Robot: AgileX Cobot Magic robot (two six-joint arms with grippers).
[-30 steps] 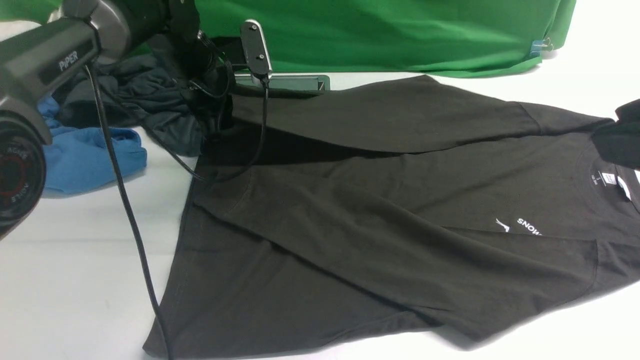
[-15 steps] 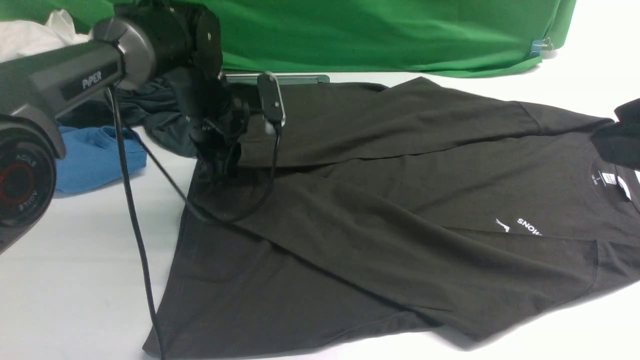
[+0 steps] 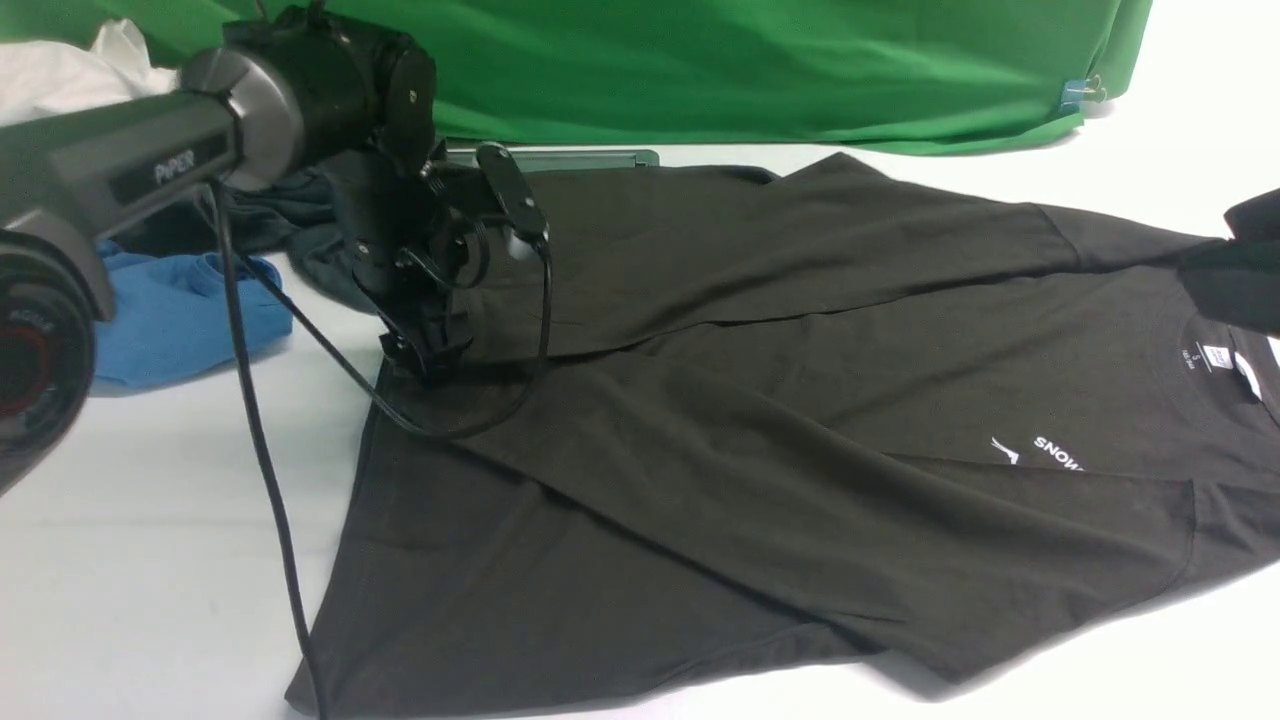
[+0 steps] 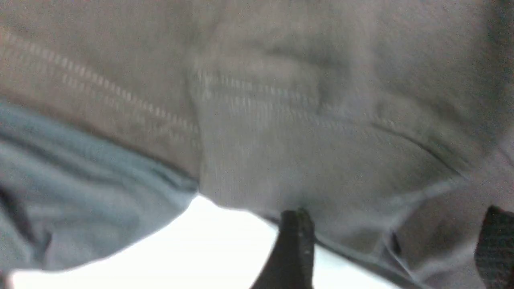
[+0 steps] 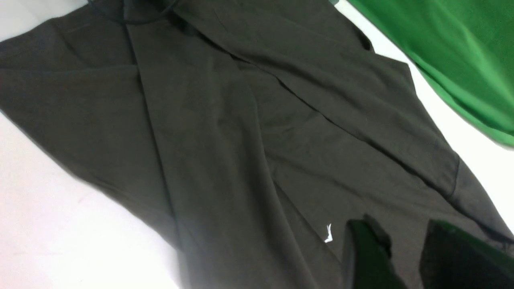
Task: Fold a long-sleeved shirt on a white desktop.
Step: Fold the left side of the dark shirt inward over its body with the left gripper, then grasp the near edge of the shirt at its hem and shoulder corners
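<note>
The dark brown-black long-sleeved shirt (image 3: 800,430) lies spread on the white desktop (image 3: 150,560), both sleeves folded across its body. Its "SNOW" print (image 3: 1055,452) and neck label (image 3: 1217,357) show at the right. My left gripper (image 3: 425,352) is low over the shirt's far left corner. In the left wrist view the left gripper (image 4: 395,224) is open, and the stitched sleeve cuff (image 4: 261,104) lies loose just past its fingers. My right gripper (image 5: 401,224) hovers open above the shirt (image 5: 241,140) near the collar, with nothing between its fingers. In the front view only its dark end shows at the right edge.
A dark teal garment (image 3: 310,225) and a blue garment (image 3: 170,310) lie at the far left, behind my left arm. The green backdrop (image 3: 750,60) closes the back, with the metal-framed hatch (image 3: 570,157) before it. The left arm's cable (image 3: 262,440) hangs down to the shirt's near hem.
My left gripper has brought the far sleeve's cuff down onto the shirt's left side and opened, letting it go. The sleeve now lies flat. The right gripper has not moved.
</note>
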